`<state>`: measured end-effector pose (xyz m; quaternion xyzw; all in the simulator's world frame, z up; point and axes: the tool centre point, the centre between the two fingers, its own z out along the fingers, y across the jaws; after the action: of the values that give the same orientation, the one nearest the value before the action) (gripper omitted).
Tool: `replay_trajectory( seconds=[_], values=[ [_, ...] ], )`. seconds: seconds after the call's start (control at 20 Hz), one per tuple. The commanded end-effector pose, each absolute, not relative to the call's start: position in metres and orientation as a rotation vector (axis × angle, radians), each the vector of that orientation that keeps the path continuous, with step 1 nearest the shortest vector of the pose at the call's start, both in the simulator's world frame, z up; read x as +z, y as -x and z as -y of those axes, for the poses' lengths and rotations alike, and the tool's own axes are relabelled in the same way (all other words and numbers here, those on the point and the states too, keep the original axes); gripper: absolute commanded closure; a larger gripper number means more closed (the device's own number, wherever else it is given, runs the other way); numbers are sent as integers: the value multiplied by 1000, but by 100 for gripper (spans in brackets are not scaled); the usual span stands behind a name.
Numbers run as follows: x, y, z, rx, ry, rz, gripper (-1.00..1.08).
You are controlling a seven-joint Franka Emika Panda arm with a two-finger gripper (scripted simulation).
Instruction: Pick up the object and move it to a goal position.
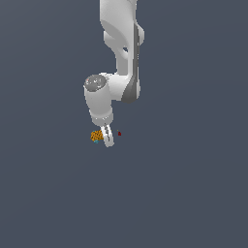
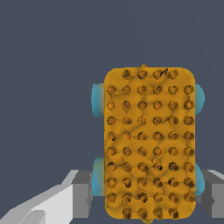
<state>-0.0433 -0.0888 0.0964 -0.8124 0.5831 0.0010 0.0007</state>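
The object (image 2: 148, 140) is an orange-yellow studded block with teal rounded bits on both long sides, and it fills the middle of the wrist view. My gripper (image 2: 146, 197) is shut on it, one grey finger (image 2: 81, 192) pressing the teal bits on one side and the other finger touching the opposite side. In the exterior view the object (image 1: 96, 136) is a small speckled lump held at the tip of the gripper (image 1: 101, 138), beside a white finger (image 1: 109, 138). The second finger is hidden behind the object there.
A tiny dark red speck (image 1: 119, 133) sits just to the exterior view's right of the fingers. The white arm (image 1: 121, 58) comes down from the top. All around is a plain dark grey-blue surface.
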Motion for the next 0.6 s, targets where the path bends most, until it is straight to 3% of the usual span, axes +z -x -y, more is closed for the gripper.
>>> replay_trajectory(
  seconds=[0.0,0.55],
  values=[
    [122,47,97,2,2549,-1832,108],
    [249,63,140,2,2549,-1835,108]
  ],
)
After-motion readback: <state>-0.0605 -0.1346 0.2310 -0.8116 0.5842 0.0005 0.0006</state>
